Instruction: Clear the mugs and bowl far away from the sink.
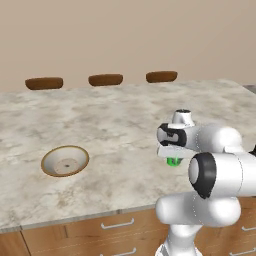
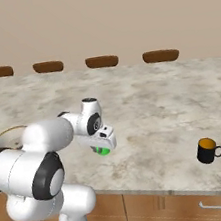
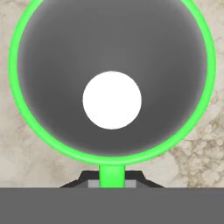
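My gripper point(image 1: 173, 156) point(image 2: 104, 145) hangs over the marble counter's near part, shut on the bright green mug point(image 1: 174, 161) point(image 2: 104, 151). In the hand view I look straight down into that mug point(image 3: 112, 52): green rim, grey inside, white base, with its handle pinched at my gripper point(image 3: 112, 183). Whether the mug touches the counter I cannot tell. The tan bowl point(image 1: 65, 160) point(image 2: 5, 135) sits upright to the left, partly behind my arm in the right base view. A black mug point(image 2: 208, 150) with an orange inside stands near the front edge at the right. The sink is out of view.
Brown stool seats point(image 1: 105, 79) point(image 2: 102, 61) line the counter's far edge. Wooden drawers with handles point(image 1: 117, 225) point(image 2: 219, 205) run below the front edge. Bare marble point(image 1: 115, 125) lies between bowl and gripper.
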Available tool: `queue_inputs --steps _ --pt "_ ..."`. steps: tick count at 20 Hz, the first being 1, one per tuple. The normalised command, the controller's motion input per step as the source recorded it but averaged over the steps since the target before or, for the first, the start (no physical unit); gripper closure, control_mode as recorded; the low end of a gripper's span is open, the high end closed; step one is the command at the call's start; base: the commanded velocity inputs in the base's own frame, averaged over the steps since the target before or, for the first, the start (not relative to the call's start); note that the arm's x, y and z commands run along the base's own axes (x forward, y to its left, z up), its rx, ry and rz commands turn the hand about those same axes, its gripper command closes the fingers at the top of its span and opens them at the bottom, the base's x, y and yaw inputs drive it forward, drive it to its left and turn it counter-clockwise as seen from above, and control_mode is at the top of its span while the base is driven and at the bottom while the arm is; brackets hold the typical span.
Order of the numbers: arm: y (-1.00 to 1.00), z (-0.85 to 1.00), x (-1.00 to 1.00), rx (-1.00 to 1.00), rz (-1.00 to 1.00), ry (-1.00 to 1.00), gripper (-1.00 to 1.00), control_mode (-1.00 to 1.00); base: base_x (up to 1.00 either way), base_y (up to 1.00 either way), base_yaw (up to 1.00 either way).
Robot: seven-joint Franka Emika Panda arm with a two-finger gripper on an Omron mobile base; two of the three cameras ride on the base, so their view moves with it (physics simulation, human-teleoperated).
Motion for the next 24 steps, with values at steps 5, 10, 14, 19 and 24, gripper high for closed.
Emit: queue_inputs --steps 5,10,14,19,24 --pt "0.00 -0.41 0.31 0.00 0.00 0.01 1.00 -1.00 0.00 0.00 0.00" --pt "0.00 -0.41 0.34 0.00 0.00 0.01 1.00 -1.00 0.00 0.00 0.00" --pt "0.00 -0.36 0.34 0.00 0.00 0.06 1.00 -1.00 0.00 0.00 0.00" --pt "0.00 -0.03 0.26 0.00 0.00 0.01 -1.00 -1.00 0.00 0.00 0.00" --pt "0.00 0.00 0.02 0.00 0.00 0.00 -1.00 -1.00 0.00 0.00 0.00"
